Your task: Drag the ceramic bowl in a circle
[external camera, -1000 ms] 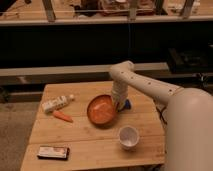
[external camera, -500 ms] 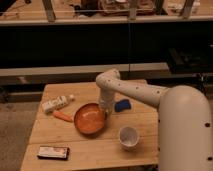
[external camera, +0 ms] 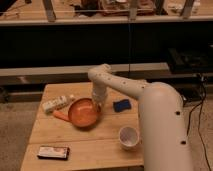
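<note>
The ceramic bowl is wide, shallow and glossy orange-brown. It sits left of centre on the wooden table. My white arm comes in from the right and bends down over the table. My gripper is at the bowl's right rim, pointing down onto it. The bowl's left side lies against or over the orange carrot.
A white bottle lies at the left, behind the carrot. A blue sponge lies right of the gripper. A small white cup stands front right. A dark flat packet lies front left. Dark shelving stands behind the table.
The bowl has slid left and toward the front with the gripper on its rim, ending against the carrot. The blue sponge, partly hidden at first, is uncovered.
</note>
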`<action>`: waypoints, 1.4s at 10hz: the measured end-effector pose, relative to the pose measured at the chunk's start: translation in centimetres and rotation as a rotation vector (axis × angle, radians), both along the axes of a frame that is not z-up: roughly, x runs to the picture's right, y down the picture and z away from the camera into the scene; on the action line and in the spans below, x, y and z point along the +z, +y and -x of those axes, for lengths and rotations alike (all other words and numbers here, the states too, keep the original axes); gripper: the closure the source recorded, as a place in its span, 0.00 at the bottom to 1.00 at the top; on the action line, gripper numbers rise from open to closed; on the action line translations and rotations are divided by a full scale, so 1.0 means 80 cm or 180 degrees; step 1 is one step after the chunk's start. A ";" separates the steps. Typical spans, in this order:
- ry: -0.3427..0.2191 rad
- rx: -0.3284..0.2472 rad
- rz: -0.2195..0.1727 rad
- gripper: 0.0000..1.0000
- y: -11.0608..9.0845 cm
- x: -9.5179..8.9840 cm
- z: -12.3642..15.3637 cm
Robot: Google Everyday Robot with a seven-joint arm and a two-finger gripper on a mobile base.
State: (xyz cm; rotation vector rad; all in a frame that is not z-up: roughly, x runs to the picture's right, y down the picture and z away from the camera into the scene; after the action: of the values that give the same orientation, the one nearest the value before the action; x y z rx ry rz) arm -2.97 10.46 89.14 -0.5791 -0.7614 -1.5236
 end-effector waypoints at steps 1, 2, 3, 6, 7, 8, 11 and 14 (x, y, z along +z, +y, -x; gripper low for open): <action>0.0091 0.0050 -0.0061 0.95 -0.013 0.007 -0.015; 0.0190 0.0124 -0.0095 0.95 -0.023 0.012 -0.029; 0.0299 0.0221 -0.0121 0.95 -0.029 0.014 -0.046; 0.0610 0.0468 -0.0207 0.95 -0.022 -0.007 -0.108; 0.0674 0.0502 -0.0217 0.95 -0.014 -0.019 -0.118; 0.0724 0.0543 -0.0232 0.95 -0.001 -0.037 -0.127; 0.0695 0.0488 -0.0165 0.95 0.040 -0.077 -0.141; 0.0268 0.0203 -0.0011 0.95 0.083 -0.093 -0.114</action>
State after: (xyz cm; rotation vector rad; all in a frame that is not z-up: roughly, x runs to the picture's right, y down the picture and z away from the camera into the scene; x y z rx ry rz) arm 6.14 17.10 81.73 -0.6073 -0.7062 -1.4326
